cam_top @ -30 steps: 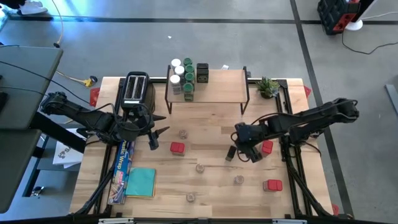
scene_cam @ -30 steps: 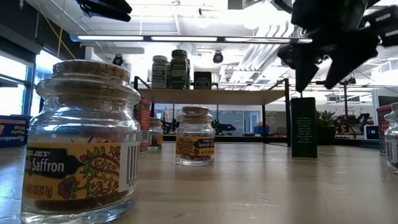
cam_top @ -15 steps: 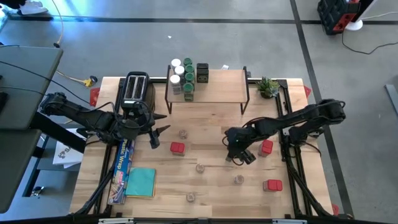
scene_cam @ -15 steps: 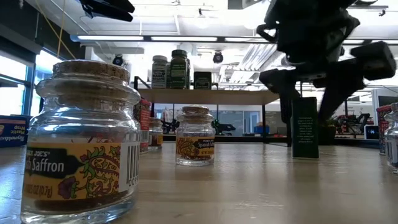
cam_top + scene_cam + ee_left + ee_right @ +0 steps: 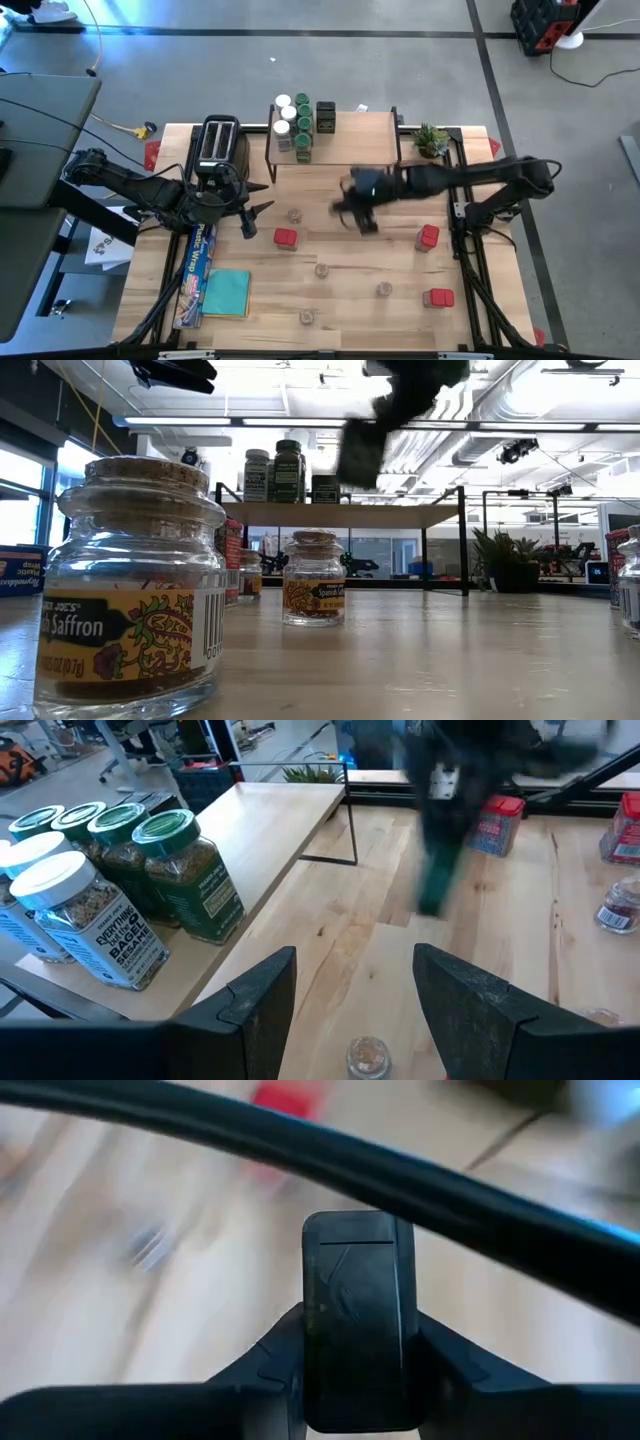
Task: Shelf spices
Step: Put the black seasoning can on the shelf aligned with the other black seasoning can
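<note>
- While the right gripper (image 5: 352, 208) hangs over the middle of the table, in front of the shelf (image 5: 350, 140), its fingers are closed on a black spice box (image 5: 358, 1315), tall and narrow with a flat lid.
- On the shelf's left end stand green-lidded jars (image 5: 185, 872) and a white-lidded jar (image 5: 85, 920) that reads "Everything Bagel Sesame".
- Near the low camera, a cork-topped clear jar (image 5: 135, 585) reads "Saffron".
- Beside the toaster (image 5: 218, 145), the left gripper (image 5: 247, 212) holds its fingers apart, with nothing between them.
</note>
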You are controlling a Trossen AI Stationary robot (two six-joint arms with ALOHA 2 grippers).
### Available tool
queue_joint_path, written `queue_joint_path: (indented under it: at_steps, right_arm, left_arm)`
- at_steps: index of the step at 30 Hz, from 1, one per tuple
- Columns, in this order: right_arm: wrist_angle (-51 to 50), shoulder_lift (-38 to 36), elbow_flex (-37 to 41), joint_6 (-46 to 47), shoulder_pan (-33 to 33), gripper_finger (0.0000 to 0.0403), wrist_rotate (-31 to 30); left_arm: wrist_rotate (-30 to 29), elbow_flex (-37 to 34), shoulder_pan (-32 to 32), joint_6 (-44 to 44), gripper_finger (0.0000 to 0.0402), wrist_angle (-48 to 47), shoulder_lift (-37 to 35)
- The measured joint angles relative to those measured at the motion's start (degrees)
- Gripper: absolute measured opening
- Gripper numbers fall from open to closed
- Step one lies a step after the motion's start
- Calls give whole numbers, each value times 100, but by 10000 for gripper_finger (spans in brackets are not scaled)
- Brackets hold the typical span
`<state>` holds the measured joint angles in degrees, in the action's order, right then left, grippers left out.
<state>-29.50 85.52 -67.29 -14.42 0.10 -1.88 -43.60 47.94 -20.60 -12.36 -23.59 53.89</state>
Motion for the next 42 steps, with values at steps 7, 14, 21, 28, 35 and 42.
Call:
queue_joint_path:
  at_steps: [7,14,21,28,35,42]
  right_arm:
    - [-492,435,-1703,-383,-1276,110,-270]
    - [-1443,1673,-3056,-813,-2019,110,-16]
    - [-1591,2242,-3540,-1054,-2303,135,20]
    - [-1352,2249,-3516,-1157,-2451,174,19]
    - [-1107,2226,-3512,-1413,-2481,177,18]
    - [-1184,1802,-3512,-1390,-2350,178,-37]
  left_arm:
    - [-1,0,0,-2,197,12,0]
    - [-1,0,0,-2,197,44,0]
    - [108,0,-7,-4,197,87,0]
    - [138,0,-9,0,197,83,0]
    - [147,0,-9,1,197,81,0]
    - [147,0,-9,3,197,68,0]
